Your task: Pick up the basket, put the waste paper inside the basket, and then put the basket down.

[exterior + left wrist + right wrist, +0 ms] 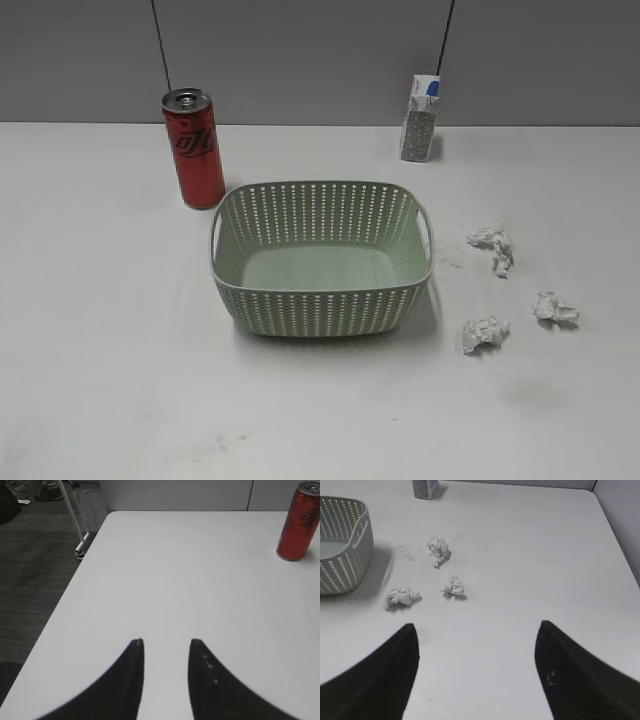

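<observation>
- Exterior view: the basket [322, 262] is seen empty on the worktop [100, 350], three waste paper [485, 333] wads just right of it, awaiting collection.
- Left gripper [166, 642] fingers are slightly parted, right gripper [477, 627] fingers widely spread; nothing is held.

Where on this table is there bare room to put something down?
Bare table lies left of and in front of the basket. Right of it, three paper wads crowd the surface. Behind stand the red can and carton.
</observation>
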Motion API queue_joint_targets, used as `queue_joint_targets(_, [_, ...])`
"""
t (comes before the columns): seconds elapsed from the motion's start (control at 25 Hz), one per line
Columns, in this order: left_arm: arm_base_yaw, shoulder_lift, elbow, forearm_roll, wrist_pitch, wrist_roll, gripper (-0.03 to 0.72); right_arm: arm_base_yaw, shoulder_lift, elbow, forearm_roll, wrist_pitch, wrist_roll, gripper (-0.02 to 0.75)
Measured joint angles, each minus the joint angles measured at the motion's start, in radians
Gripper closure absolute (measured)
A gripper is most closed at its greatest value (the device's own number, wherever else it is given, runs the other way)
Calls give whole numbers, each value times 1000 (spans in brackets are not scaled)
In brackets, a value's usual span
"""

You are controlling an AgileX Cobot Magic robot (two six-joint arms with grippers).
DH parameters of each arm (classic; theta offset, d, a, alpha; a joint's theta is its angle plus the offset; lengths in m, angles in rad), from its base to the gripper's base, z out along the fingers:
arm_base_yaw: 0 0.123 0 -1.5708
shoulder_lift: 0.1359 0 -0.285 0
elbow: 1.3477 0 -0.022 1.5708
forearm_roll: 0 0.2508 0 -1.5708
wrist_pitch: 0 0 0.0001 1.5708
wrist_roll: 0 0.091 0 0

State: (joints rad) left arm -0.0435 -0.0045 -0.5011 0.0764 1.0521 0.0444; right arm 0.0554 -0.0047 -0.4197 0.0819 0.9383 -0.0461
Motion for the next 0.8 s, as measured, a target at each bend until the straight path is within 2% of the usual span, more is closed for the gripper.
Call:
queue_joint_targets(0.64, [0, 0, 0, 0, 0, 0, 450, 0, 0, 0, 0, 0, 0, 193])
queue_joint_targets(0.8, [0, 0, 0, -2, 0, 0, 426, 0, 0, 0, 0, 0, 0, 193])
